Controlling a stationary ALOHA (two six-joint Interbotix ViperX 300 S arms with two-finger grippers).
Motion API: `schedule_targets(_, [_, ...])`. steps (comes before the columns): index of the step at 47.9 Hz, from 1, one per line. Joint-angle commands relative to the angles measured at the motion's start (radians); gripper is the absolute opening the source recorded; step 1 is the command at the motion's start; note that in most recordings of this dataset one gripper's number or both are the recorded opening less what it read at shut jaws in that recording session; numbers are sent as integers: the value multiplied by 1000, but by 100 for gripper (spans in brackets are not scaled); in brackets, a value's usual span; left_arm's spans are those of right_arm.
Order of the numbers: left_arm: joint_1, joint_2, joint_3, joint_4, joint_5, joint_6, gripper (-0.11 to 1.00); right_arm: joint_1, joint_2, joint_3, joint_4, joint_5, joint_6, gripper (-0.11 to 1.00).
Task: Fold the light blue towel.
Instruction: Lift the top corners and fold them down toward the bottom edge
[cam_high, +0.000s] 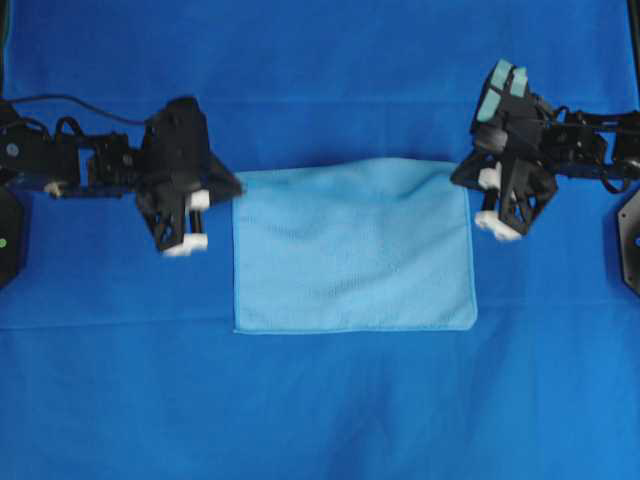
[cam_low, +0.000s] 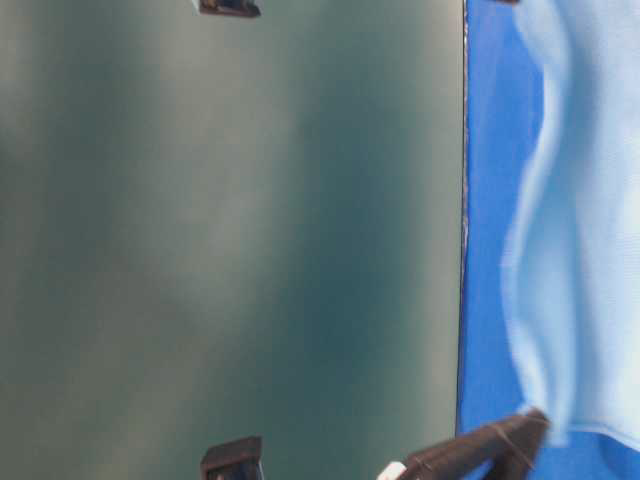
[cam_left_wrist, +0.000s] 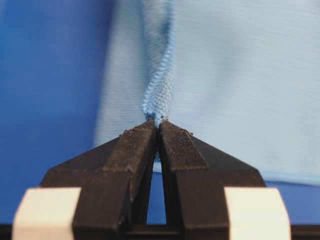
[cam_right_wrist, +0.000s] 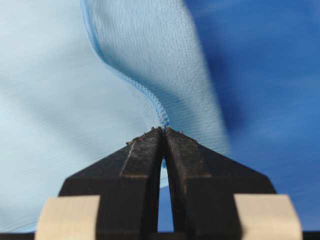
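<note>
Towel (cam_high: 355, 260) is lying mid-table on the blue covering (cam_high: 320, 420), its near edge flat and straight while its far edge is rising in a soft hump, since both far corners are being held off the surface. In the left wrist view the left gripper (cam_left_wrist: 158, 125) is pinching a corner, the hem twisting into a narrow rope that is running straight up out of the pressed-together fingers (cam_left_wrist: 132, 150). In the right wrist view the right gripper (cam_right_wrist: 163, 131) is doing the same, its fingers (cam_right_wrist: 145, 155) closing on the stitched edge where the cloth is curling away in a wave. Overhead, the two grippers are sitting just outside the far corners, left gripper (cam_high: 185, 225) and right gripper (cam_high: 500, 210), with the towel (cam_low: 590, 220) sagging between them (the table-level view, which is showing the scene turned on its side, is catching that slack as a rippled sheet above the covering (cam_low: 490, 200)). Judging from this, the fold itself is in hand: corners are secured and lifting, and the far edge is already travelling over toward the near one. The next move is probably calling for both arms to rise a little more and go on sweeping toward the near edge together, keeping level and evenly spaced so the cloth is staying taut, then lowering until the hems are lining up before letting go. Uneven speed is likely to skew the fold.
</note>
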Motion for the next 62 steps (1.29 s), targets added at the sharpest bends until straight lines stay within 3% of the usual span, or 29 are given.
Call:
schedule_targets(1, [-72, -11, -15, 0, 8, -34, 2, 71, -25, -2, 48, 2, -2, 3])
schedule_targets(10, [-213, 9, -34, 0, 17, -144, 2, 239, -20, 3, 163, 0, -2, 3])
schedule_targets(18, [-296, 32, -63, 0, 17, -210, 2, 325, -9, 3, 216, -8, 0, 3])
schedule_targets(26, [-321, 49, -80, 0, 17, -219, 2, 359, 15, -3, 233, -14, 0, 3])
schedule_targets(41, [-298, 84, -83, 0, 15, -218, 2, 360, 54, 6, 236, -49, 0, 3])
schedule_targets(51, [-291, 86, -84, 0, 12, -218, 4, 360, 54, 17, 236, -49, 40, 4])
schedule_targets(53, [-291, 86, -84, 0, 12, -218, 7, 360, 54, 20, 236, -46, 52, 4])
schedule_targets(57, [-291, 83, -84, 0, 14, -218, 26, 360, 49, 20, 236, -37, 78, 5])
schedule_targets(62, [-291, 64, -84, 0, 28, -210, 55, 373, 43, 20, 233, -26, 94, 33])
